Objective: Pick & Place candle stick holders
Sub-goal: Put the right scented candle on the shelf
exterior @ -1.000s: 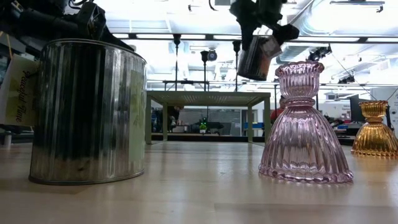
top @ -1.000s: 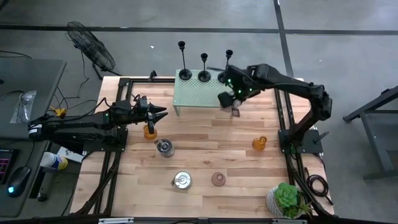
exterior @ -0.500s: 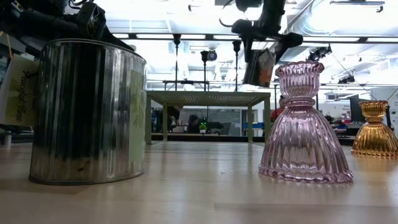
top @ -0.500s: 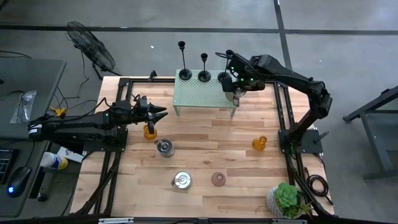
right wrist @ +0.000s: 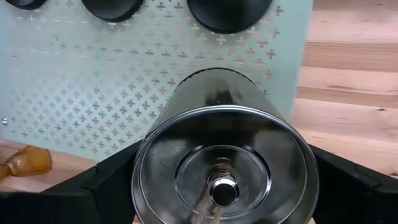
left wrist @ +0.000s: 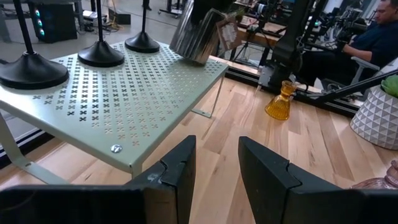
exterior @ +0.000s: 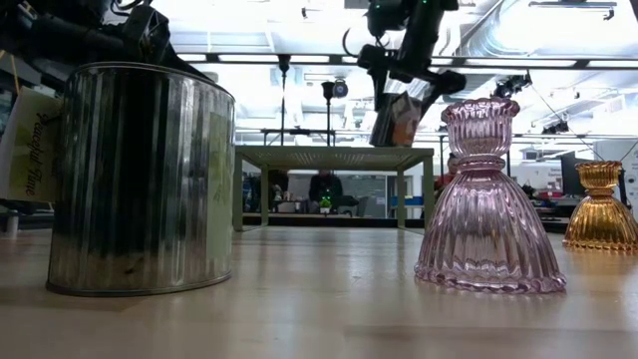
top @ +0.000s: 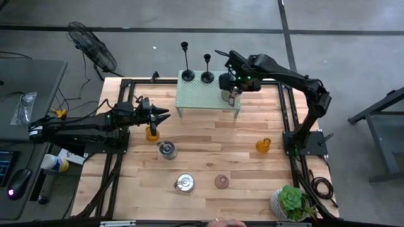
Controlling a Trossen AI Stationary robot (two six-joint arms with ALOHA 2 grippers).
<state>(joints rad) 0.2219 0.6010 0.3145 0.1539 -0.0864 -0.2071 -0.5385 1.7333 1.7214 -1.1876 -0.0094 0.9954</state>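
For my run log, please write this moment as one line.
right claw: holds shiny metal tin over pale green perforated shelf | black candlesticks: on shelf | left claw: waiting near orange glass holder

Left arm (top: 82, 126): dark, near-black casing built of jointed tubular links; one small green light at the elbow end. Its fingers (left wrist: 180, 171) were flat matte-black plates, each with a stepped notch along the outer edge.

Right arm (top: 284, 79): same dark finish and jointed build; green lights glowed at the wrist housing, and a thin black cable looped from the wrist. Its fingers (right wrist: 109, 177) were broad, angular black pieces with chamfered edges.

Both arms rose from black bases bolted to black frame rails (top: 120, 120) at the table's sides.
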